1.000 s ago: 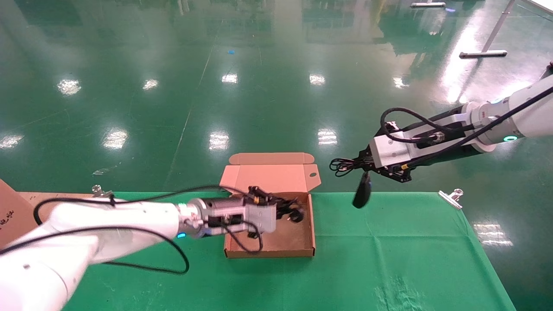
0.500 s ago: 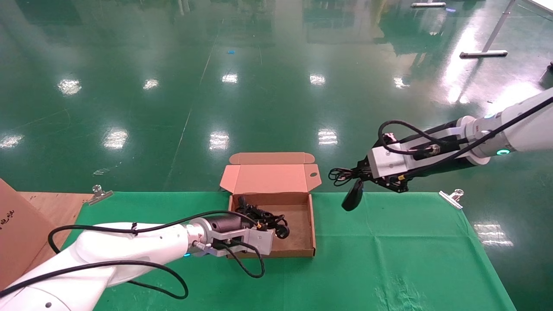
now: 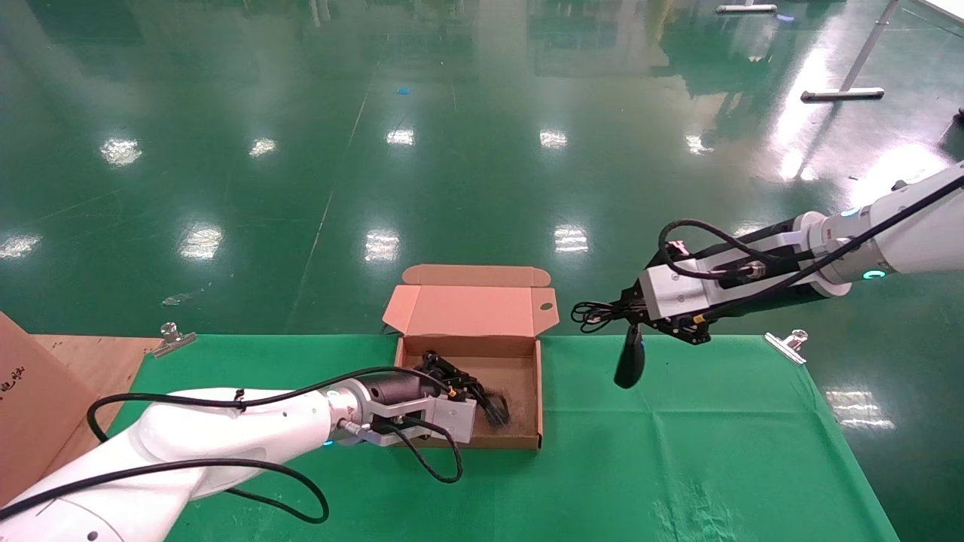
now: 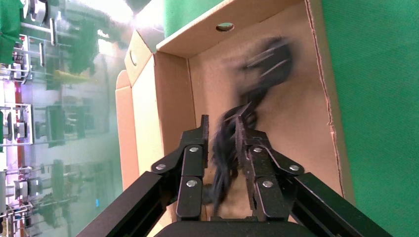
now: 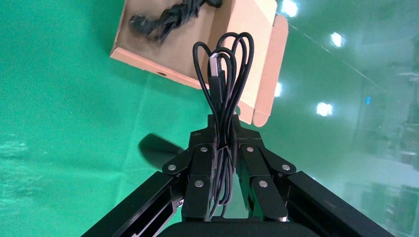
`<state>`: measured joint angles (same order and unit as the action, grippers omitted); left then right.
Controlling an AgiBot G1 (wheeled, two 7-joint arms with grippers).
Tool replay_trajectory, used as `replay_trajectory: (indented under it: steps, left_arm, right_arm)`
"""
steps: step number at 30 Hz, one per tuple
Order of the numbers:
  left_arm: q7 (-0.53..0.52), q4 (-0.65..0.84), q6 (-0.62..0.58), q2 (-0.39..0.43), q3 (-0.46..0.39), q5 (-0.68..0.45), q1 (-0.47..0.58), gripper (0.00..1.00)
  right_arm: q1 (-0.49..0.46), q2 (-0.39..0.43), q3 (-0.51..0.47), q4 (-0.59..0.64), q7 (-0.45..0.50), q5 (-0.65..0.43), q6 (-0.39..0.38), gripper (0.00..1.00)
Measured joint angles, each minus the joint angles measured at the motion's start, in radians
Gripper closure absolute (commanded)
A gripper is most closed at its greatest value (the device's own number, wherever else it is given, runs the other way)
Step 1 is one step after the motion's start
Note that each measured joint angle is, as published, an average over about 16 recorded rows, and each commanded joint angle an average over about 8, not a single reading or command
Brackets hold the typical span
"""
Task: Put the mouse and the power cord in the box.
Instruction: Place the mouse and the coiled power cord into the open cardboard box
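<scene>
The brown cardboard box (image 3: 539,391) sits open on the green table, its lid (image 3: 471,309) standing up at the back. The thick black power cord (image 3: 489,406) lies inside it, plug toward the front right. My left gripper (image 3: 461,380) reaches in over the box's near-left wall. In the left wrist view this gripper (image 4: 222,121) is open a little, and the blurred power cord (image 4: 269,59) runs loosely between its fingers. To the right of the box my right gripper (image 3: 631,312) hangs in the air, shut on the coiled mouse wire (image 5: 222,64). The black mouse (image 3: 629,365) dangles below it, above the cloth.
The green cloth (image 3: 678,452) covers the table. Metal clips (image 3: 787,342) (image 3: 172,335) sit on the back edge at both ends. A large cardboard carton (image 3: 30,391) stands at the left, beside bare wood (image 3: 90,354). Shiny green floor lies beyond.
My left gripper came down and drew back toward the box's near-left wall, leaving the cord lying in the box. My right arm sank a little; the mouse swings under it.
</scene>
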<state>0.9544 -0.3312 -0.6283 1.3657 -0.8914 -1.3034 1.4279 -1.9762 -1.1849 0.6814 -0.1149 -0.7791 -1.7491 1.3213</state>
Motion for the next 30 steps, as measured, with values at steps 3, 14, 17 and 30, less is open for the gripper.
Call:
replay_trajectory:
  steps: [3, 14, 17, 30]
  left_arm:
    - [-0.002, 0.004, 0.004, -0.002, -0.015, 0.020, 0.007, 0.00]
    - [-0.003, 0.039, -0.112, -0.074, -0.011, 0.118, 0.073, 0.00]
    - [0.009, 0.045, -0.211, -0.126, 0.009, 0.159, 0.096, 0.00]
    - [0.098, 0.126, -0.704, -0.418, 0.115, 0.339, 0.160, 0.00]
  right_arm:
    - [0.000, -0.003, -0.002, 0.005, -0.004, 0.003, 0.002, 1.00]
    - [-0.011, -0.062, -0.003, 0.009, 0.001, 0.007, -0.003, 1.00]
    - [-0.013, -0.092, -0.002, 0.004, 0.011, 0.007, -0.011, 1.00]
    - [0.070, -0.189, 0.092, -0.250, 0.201, 0.058, -0.094, 1.00]
